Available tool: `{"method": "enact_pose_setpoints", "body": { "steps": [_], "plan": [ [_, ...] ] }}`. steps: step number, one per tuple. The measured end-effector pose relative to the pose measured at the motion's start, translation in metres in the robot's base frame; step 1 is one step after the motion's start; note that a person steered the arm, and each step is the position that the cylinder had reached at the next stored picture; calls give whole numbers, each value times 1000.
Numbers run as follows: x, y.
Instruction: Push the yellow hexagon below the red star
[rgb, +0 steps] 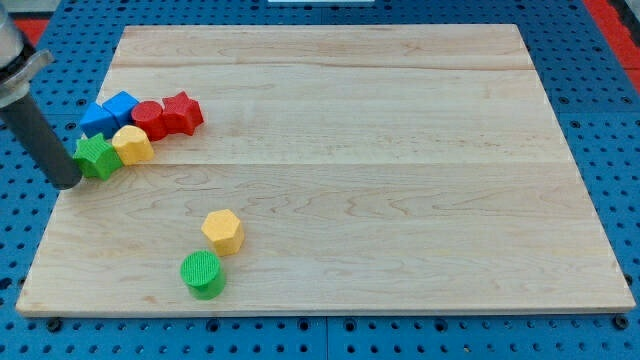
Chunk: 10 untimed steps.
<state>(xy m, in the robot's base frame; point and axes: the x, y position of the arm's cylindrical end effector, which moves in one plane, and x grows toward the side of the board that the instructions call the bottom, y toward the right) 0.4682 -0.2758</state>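
Your yellow hexagon (223, 231), a chunky six-sided block, sits low on the board (400, 150) touching the green cylinder (203, 274), well below the red star (181, 112); my tip (68, 182), no pincer, rests beside the green star (97, 155).

The yellow hexagon (223, 231) is lying flat on the wooden board, low down and toward the view's left, with its six-sided top face pointing upward. It is sitting well apart from the red star (182, 112), down and slightly to the right of it in the view. A green cylinder is touching its lower left side. The red star is resting flat too, near the board's upper left corner, at the right end of a tight cluster of blocks. Its left side is pressing against a red cylinder, while its right side is facing open board.
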Motion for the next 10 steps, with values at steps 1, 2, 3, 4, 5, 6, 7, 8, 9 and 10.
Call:
{"method": "enact_pose_setpoints", "body": {
  "steps": [1, 2, 3, 4, 5, 6, 7, 8, 9, 10],
  "plan": [
    [25, 18],
    [69, 36],
    [45, 61],
    [-16, 91],
    [-31, 143],
    [-8, 212],
    [63, 230],
    [114, 208],
    [68, 162],
    [28, 128]
  ]
}}
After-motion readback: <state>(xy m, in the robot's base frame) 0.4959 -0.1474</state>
